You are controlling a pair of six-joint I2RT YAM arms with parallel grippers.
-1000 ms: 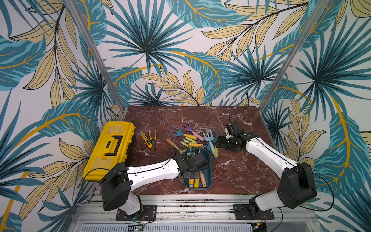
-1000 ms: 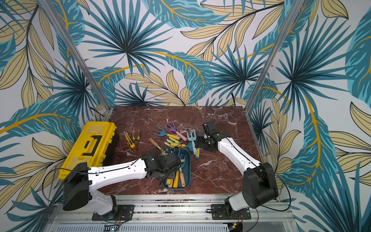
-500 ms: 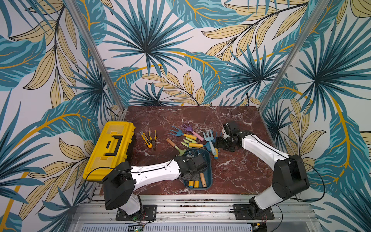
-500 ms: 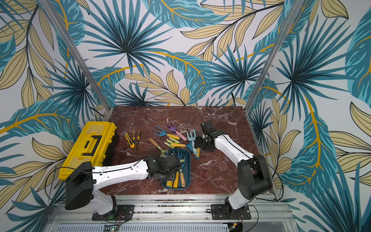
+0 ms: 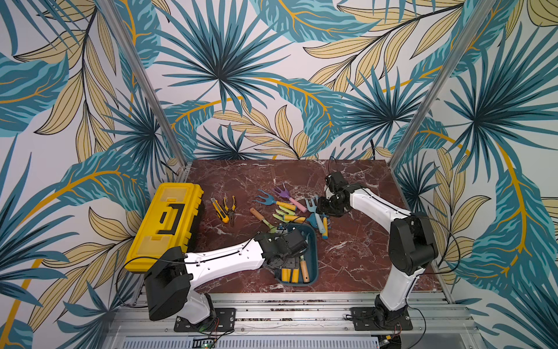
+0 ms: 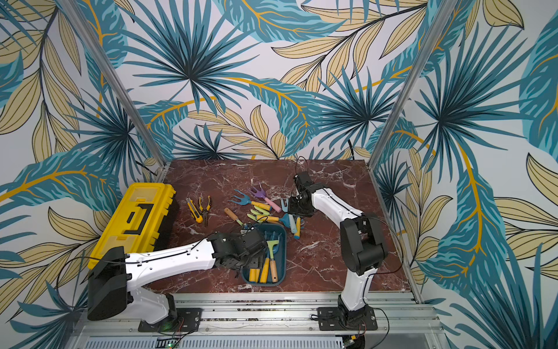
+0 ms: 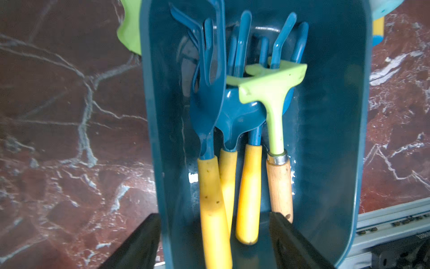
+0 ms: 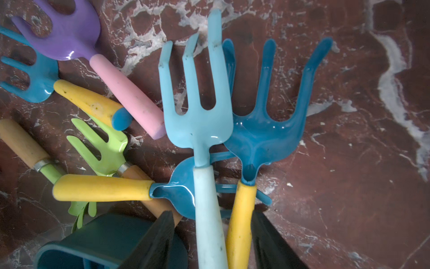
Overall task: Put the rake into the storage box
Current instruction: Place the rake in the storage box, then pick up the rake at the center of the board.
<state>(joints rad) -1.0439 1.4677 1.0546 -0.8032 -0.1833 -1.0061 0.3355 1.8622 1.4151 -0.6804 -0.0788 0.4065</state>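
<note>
The storage box, a dark teal tray, lies at the table's front middle. Several rakes lie in it: blue ones with yellow handles and a green one with a wooden handle. My left gripper hangs open over the box's near end, its fingers apart from the handles. My right gripper is low over the pile behind the box. Its open jaws straddle two handles side by side: a dark blue rake with a yellow handle and a light blue fork with a pale handle.
Beside them lie a purple fork with a pink handle, a blue fork, green tools and a wooden-handled tool. Pliers and a utility knife lie further left. A big yellow toolbox stands at the left edge.
My left gripper has opened and let go of a yellow-handled rake in the box. My right gripper has come down onto the pile and its jaws have narrowed round the two handles.
</note>
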